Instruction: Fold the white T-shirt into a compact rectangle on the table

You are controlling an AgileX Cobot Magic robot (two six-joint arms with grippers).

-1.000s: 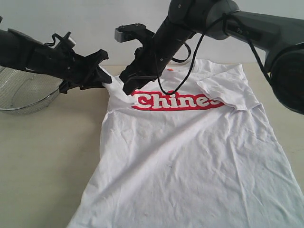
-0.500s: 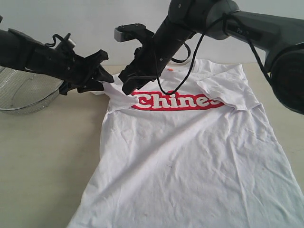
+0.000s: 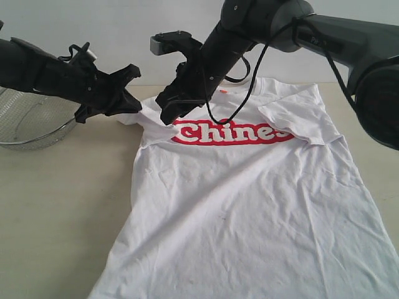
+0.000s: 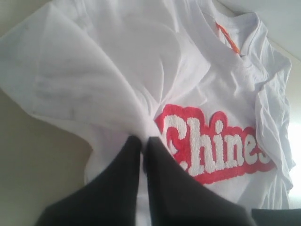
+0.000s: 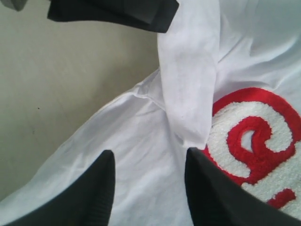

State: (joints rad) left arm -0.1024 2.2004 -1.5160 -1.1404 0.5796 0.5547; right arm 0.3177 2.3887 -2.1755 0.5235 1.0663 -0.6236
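Between the closed jaws of my left gripper (image 4: 141, 140) I have the sleeve (image 4: 70, 80) pinched flat, so that side can be drawn across the chest. Just beside it my right gripper (image 5: 148, 160) hangs with jaws apart over the first white letter (image 5: 254, 136), holding nothing; I judge it is placed to pin the fold line. Around them the white T-shirt (image 3: 249, 199) lies print up on the table (image 3: 56, 205), with the wire basket (image 3: 25, 124) off to the left.
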